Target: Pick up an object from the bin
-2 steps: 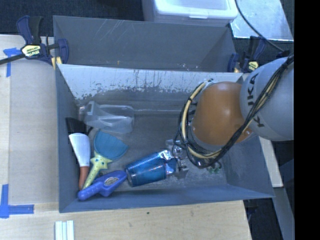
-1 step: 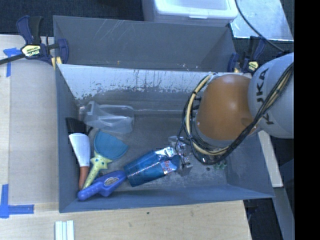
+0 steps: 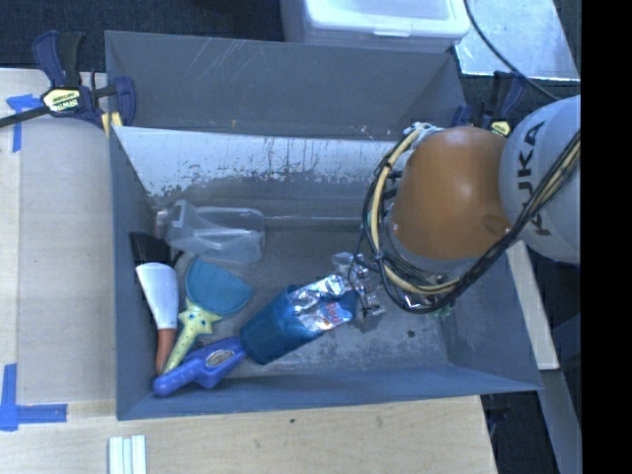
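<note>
The likeliest trouble is a slip. The crinkled blue and silver foil packet (image 3: 296,322), lying just toward 6 o'clock from the centre of the bin (image 3: 296,87), looks slick and soft. A nip at its very edge could pull free, or merely drag it into the blue-handled tool (image 3: 202,366) and blue disc (image 3: 217,289) heaped at 8 o'clock. The gripper (image 3: 357,282) sits low at the packet's 3 o'clock end, under the orange wrist cover (image 3: 444,200), with the arm reaching in from 3 o'clock. How far it is open, or whether it grips anything, I cannot tell.
</note>
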